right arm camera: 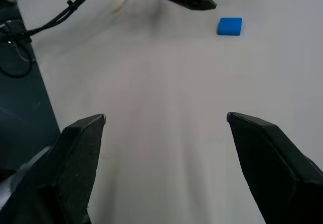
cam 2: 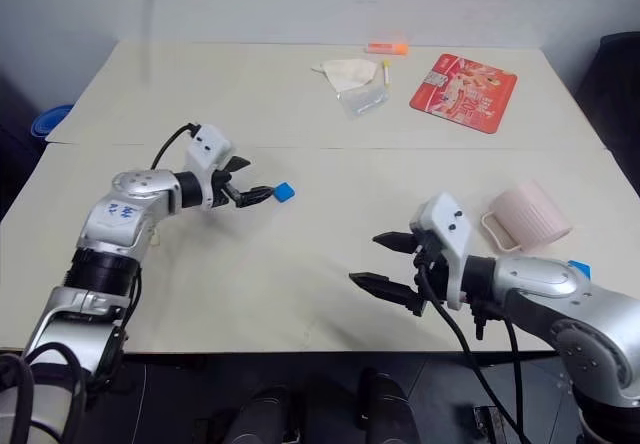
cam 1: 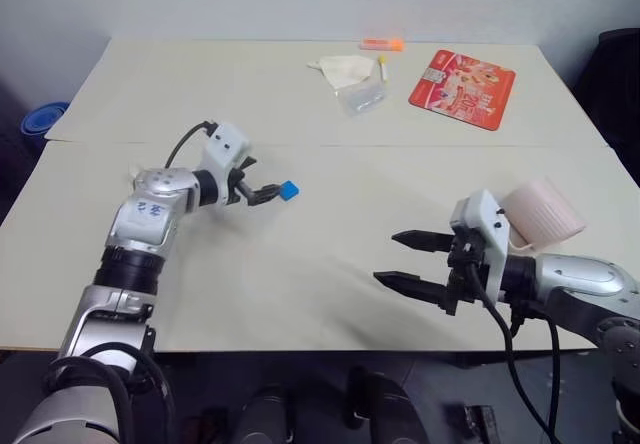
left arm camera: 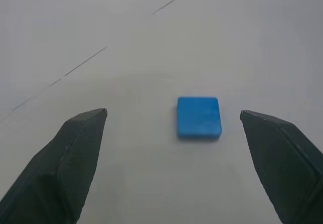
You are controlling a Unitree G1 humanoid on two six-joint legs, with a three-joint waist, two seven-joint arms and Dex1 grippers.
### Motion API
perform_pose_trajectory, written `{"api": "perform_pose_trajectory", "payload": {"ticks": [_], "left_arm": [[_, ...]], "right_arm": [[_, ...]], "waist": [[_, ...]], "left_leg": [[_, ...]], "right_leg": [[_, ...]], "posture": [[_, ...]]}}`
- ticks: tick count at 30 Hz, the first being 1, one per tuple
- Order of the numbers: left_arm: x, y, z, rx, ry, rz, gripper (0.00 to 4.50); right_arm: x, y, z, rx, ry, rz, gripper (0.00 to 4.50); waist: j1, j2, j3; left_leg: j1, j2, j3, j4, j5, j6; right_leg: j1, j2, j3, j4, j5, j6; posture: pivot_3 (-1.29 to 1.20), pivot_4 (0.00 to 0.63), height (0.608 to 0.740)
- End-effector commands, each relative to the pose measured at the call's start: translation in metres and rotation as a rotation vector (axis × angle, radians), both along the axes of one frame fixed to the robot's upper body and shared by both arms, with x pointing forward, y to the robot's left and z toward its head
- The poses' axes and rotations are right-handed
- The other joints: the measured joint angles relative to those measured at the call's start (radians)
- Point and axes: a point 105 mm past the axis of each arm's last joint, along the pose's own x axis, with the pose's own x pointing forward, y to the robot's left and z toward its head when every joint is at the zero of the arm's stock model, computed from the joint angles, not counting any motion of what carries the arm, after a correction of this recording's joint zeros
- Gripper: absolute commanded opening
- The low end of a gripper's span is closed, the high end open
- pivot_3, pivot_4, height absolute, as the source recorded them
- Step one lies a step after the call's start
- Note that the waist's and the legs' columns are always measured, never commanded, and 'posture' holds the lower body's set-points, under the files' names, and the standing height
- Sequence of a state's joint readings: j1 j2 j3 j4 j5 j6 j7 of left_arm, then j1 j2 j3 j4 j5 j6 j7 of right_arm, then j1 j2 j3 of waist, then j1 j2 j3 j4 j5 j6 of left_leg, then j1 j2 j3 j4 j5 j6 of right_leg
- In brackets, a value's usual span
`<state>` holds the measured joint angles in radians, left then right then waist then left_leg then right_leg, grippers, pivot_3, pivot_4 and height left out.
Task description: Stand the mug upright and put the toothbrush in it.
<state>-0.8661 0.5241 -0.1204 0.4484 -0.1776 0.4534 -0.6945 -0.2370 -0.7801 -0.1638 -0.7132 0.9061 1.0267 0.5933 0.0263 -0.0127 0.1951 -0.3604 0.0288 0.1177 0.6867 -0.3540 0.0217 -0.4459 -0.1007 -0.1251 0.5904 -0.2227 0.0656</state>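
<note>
A: Where's the mug (cam 2: 530, 216) right now?

B: On the table (cam 2: 330, 254), at the robot's right edge, just behind the right forearm. In the right eye view it lies on its side, handle toward the table's middle. In the left eye view the arm covers part of it.

A: And the right gripper (cam 2: 383, 262)?

B: Its 2 black fingers are spread wide with nothing between them. It points away from the mug, toward the table's middle, so the mug lies behind and outboard of the fingertips. To reach it, that hand would have to swing back around.

A: Left gripper (cam 1: 262, 193)?

B: Also wide and empty. It hangs just short of a small blue block (cam 1: 289, 190), which the left wrist view shows lying flat on the table between the 2 fingers (left arm camera: 75, 153), apart from both.

A: That's not the toothbrush.

B: No. I can't pick the toothbrush out with any confidence. There's clutter at the far side: a crumpled white cloth (cam 1: 338, 67), a clear plastic piece (cam 1: 362, 95) with a thin yellow-tipped stick (cam 1: 382, 64), an orange item (cam 1: 382, 44) and a red packet (cam 1: 462, 87).

A: So which arm for the mug?

B: The right, I'd judge; it's by far the nearer. The left is well apart from it, across the table.
</note>
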Motion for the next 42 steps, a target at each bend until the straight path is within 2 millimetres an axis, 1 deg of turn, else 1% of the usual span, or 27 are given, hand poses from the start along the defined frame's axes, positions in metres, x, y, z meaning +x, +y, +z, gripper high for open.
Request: {"api": "perform_pose_trajectory", "payload": {"ticks": [1,3,5,9,14,18,21,26,28,29,33,35,37,38,39,41,42], "left_arm": [[0.006,-0.009,-0.007,0.021,-0.009,-0.017,4.5],[0.008,-0.017,-0.017,0.026,0.002,-0.02,4.5],[0.01,-0.019,-0.024,0.042,0.013,-0.004,4.5],[0.019,-0.013,-0.037,0.09,0.039,0.074,4.5],[0.027,-0.007,-0.043,0.076,0.058,0.144,4.5],[0.026,-0.007,-0.045,0.042,0.079,0.131,3.73],[0.025,-0.005,-0.044,0.039,0.077,0.124,2.85],[0.024,0.006,-0.04,0.047,0.071,0.147,1.5],[0.023,0.009,-0.036,0.044,0.067,0.153,1.49],[0.023,0.011,-0.029,0.034,0.06,0.159,1.49],[0.015,0.02,0.009,-0.051,-0.003,0.178,1.49],[0.009,0.038,0.034,-0.096,-0.051,0.247,1.49],[0.0,0.067,0.051,-0.122,-0.091,0.356,1.49],[-0.005,0.08,0.056,-0.125,-0.105,0.409,1.49],[-0.013,0.099,0.059,-0.116,-0.123,0.474,1.49],[-0.04,0.158,0.054,-0.085,-0.133,0.69,1.49],[-0.051,0.177,0.052,-0.072,-0.133,0.764,1.49]], "right_arm": [[0.004,-0.002,0.004,-0.006,-0.058,-0.024,4.02],[0.006,-0.001,0.005,0.004,-0.074,-0.039,4.02],[0.008,-0.002,0.005,0.014,-0.084,-0.059,4.02],[0.01,-0.006,0.005,0.017,-0.096,-0.094,4.02],[0.01,-0.008,0.006,0.023,-0.108,-0.117,4.02],[0.011,-0.011,0.008,0.026,-0.116,-0.132,4.05],[0.012,-0.012,0.009,0.022,-0.121,-0.137,4.05],[0.015,-0.012,0.009,0.021,-0.125,-0.138,4.05],[0.015,-0.012,0.009,0.022,-0.126,-0.134,4.05],[0.016,-0.01,0.009,0.024,-0.125,-0.128,4.05],[0.017,-0.005,0.009,0.031,-0.12,-0.097,4.05],[0.02,0.0,0.009,0.035,-0.116,-0.069,4.05],[0.023,0.004,0.008,0.038,-0.113,-0.037,4.05],[0.025,0.007,0.009,0.039,-0.112,-0.022,4.05],[0.025,0.01,0.009,0.042,-0.111,-0.003,4.05],[0.026,0.02,0.01,0.051,-0.105,0.063,4.05],[0.026,0.023,0.01,0.054,-0.103,0.088,4.05]], "waist": [[-0.002,0.0,0.0],[-0.003,0.0,0.0],[-0.004,0.0,0.0],[-0.002,0.0,0.0],[-0.002,-0.001,0.0],[-0.003,-0.001,0.0],[-0.004,-0.001,0.0],[-0.005,-0.001,0.0],[-0.006,-0.001,0.0],[-0.006,-0.001,0.0],[-0.006,-0.001,0.0],[-0.006,-0.001,0.0],[-0.01,-0.002,0.0],[-0.013,-0.002,0.0],[-0.019,-0.002,0.0],[-0.034,-0.001,0.0],[-0.04,-0.001,0.0]], "left_leg": [[0.0,0.0,0.001,0.0,0.0,0.0],[0.001,0.0,0.001,0.0,0.0,0.0],[0.001,0.001,0.002,0.0,0.0,-0.001],[0.002,0.002,0.001,0.001,0.0,-0.001],[0.002,0.001,0.0,0.005,-0.001,0.001],[0.002,0.001,0.0,0.006,-0.001,0.001],[0.002,0.002,0.001,0.006,-0.001,0.001],[0.002,0.002,0.001,0.006,-0.001,0.001],[0.002,0.002,0.001,0.006,-0.001,0.001],[0.002,0.002,0.001,0.006,-0.001,0.001],[0.002,0.002,0.001,0.006,-0.001,0.001],[0.001,0.002,0.0,0.006,-0.001,0.001],[0.0,0.002,0.0,0.006,-0.001,0.001],[0.0,0.002,0.0,0.006,-0.001,0.001],[0.0,0.002,0.001,0.006,-0.001,0.0],[0.001,0.003,0.001,0.005,-0.002,0.0],[0.003,0.003,0.002,0.004,-0.002,-0.001]], "right_leg": [[0.0,0.0,0.0,0.0,0.0,0.0],[0.0,0.0,0.0,0.001,0.0,0.0],[0.0,0.0,0.0,0.001,0.0,0.0],[0.0,0.001,0.001,0.002,0.001,-0.001],[0.0,-0.001,0.002,0.005,0.001,-0.001],[0.0,-0.001,0.002,0.006,0.001,-0.001],[0.0,-0.001,0.002,0.006,0.001,-0.001],[0.0,-0.001,0.002,0.005,0.001,-0.001],[0.0,-0.001,0.002,0.005,0.001,-0.001],[0.0,-0.001,0.001,0.005,0.001,-0.001],[0.0,-0.001,0.001,0.005,0.001,-0.001],[0.0,-0.001,0.001,0.005,0.001,-0.001],[-0.001,-0.001,0.002,0.005,0.001,-0.001],[-0.001,-0.001,0.002,0.005,0.001,-0.001],[-0.001,-0.001,0.002,0.005,0.001,-0.001],[-0.001,-0.001,0.003,0.005,0.001,-0.001],[-0.001,0.0,0.004,0.005,0.001,-0.001]], "posture": [[0.0,0.15,0.74],[0.0,0.15,0.74],[0.0,0.15,0.74],[0.0,0.15,0.74],[0.0,0.15,0.74],[0.0,0.15,0.74],[0.0,0.15,0.74],[0.0,0.15,0.74],[0.0,0.15,0.74],[0.0,0.15,0.74],[0.0,0.15,0.74],[0.0,0.15,0.74],[0.0,0.15,0.74],[0.0,0.15,0.74],[0.0,0.15,0.74],[0.0,0.15,0.74],[0.0,0.15,0.74]]}}
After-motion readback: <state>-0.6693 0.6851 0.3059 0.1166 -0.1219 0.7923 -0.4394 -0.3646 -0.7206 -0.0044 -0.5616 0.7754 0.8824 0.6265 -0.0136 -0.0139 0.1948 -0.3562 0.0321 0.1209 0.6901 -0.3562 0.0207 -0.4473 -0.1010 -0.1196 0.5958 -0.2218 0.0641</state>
